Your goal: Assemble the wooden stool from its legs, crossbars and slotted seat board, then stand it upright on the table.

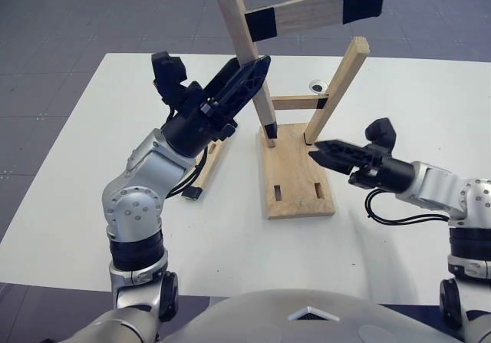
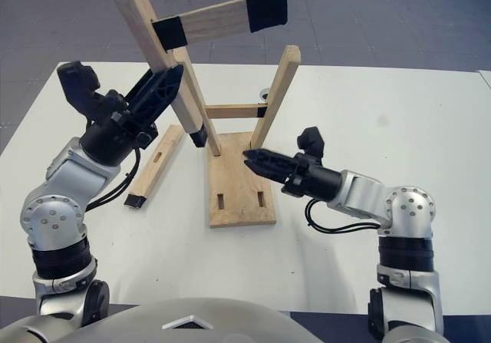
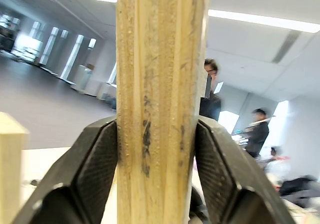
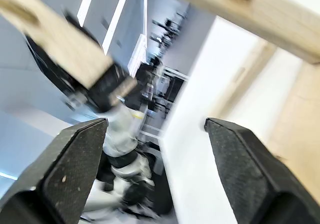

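The slotted seat board (image 1: pixel 296 176) lies flat in the middle of the white table. One wooden leg (image 1: pixel 338 88) stands tilted at its far end, with a short crossbar (image 1: pixel 294 102) running from it towards a second leg (image 1: pixel 242 42). My left gripper (image 1: pixel 259 68) is shut on that second leg above the board. The leg's black-tipped foot hangs in the air, clear of the board, and a black-ended crossbar (image 1: pixel 314 11) juts from it high up. My right gripper (image 1: pixel 316 152) is open, well above the board and just in front of the tilted leg.
A loose slotted wooden piece (image 2: pixel 156 165) with a black end lies on the table left of the board, under my left arm. A small round fitting (image 1: pixel 317 86) sits in the tabletop behind the legs. The table's near and right parts are bare.
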### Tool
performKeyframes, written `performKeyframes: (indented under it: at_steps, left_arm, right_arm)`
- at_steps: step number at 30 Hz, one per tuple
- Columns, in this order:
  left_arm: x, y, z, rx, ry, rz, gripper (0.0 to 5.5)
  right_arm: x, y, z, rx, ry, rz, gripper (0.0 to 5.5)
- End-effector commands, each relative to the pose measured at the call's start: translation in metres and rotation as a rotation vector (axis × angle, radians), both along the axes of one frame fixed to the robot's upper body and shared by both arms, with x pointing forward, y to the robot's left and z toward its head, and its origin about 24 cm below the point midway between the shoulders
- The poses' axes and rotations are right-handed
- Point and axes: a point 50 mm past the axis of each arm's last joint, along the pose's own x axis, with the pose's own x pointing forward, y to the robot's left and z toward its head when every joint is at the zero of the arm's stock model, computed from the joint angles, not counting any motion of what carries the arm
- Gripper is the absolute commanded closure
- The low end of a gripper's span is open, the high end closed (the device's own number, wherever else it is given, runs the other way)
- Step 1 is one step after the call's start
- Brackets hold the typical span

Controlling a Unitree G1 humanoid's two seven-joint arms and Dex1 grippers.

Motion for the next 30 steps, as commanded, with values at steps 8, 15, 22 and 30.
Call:
performKeyframes:
  at_steps: [8, 15, 22, 30]
  left_arm:
    - [-0.009, -0.013, 0.008, -0.026, -0.029, -0.079, 3.29]
    - [-0.01, -0.013, 0.003, -0.011, 0.004, -0.185, 3.29]
    - [-0.011, -0.02, 0.0, -0.013, 0.011, -0.208, 3.29]
    - [-0.015, -0.025, -0.002, -0.006, 0.015, -0.236, 3.29]
  right_arm:
    - [0.005, -0.001, 0.028, -0.268, -0.451, 0.046, 1.71]
    - [0.014, 0.005, 0.076, -0.139, -0.582, 0.13, 1.28]
    - [0.016, 0.031, 0.075, -0.138, -0.6, 0.19, 1.28]
    - [0.019, 0.04, 0.075, -0.134, -0.593, 0.189, 1.72]
